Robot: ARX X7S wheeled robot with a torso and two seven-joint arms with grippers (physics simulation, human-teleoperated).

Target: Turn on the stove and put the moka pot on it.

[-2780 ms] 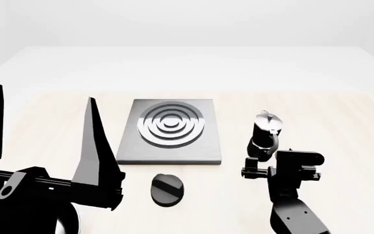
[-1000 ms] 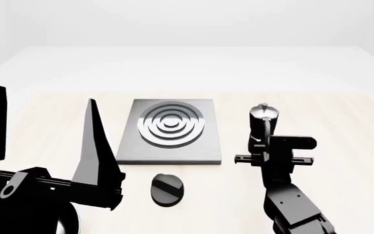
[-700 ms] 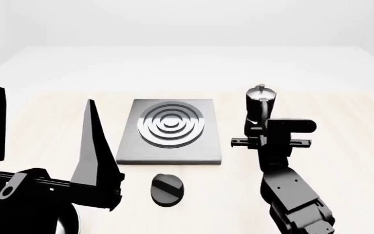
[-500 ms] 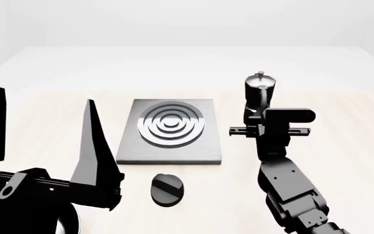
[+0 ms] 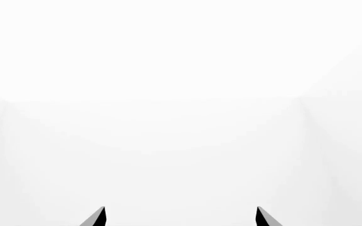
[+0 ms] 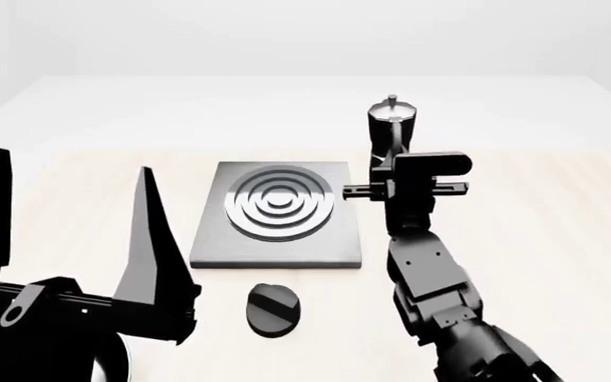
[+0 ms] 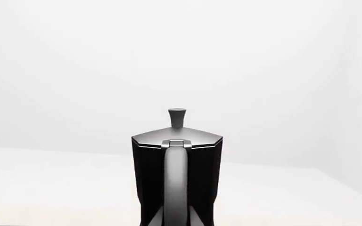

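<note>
Here, head view: right gripper (image 6: 388, 171) is clamped on the moka pot (image 6: 391, 126), which hangs upright in the air, above and just beyond the stove plate's (image 6: 277, 215) right edge. One plate with concentric burner rings, one round black knob (image 6: 273, 309) lying apart, near the plate's front edge, one pot. Left gripper (image 6: 72, 231) stands well to the left of the plate, its two fingers spread wide, holding nothing.

Left wrist view: only two dark fingertips (image 5: 99, 217) set apart against blank white; no task thing in sight.

Right wrist view: pot seen from the handle side, lid level, top knob straight up; the fingertips show at the bottom edge, closed on the handle.

Judgement: carry step. To do it well, bring the pot sideways over the ring centre, hold it level, lower until the base sits flat, then release. The knob looks untouched, so turning the stove on is likely still to do.
</note>
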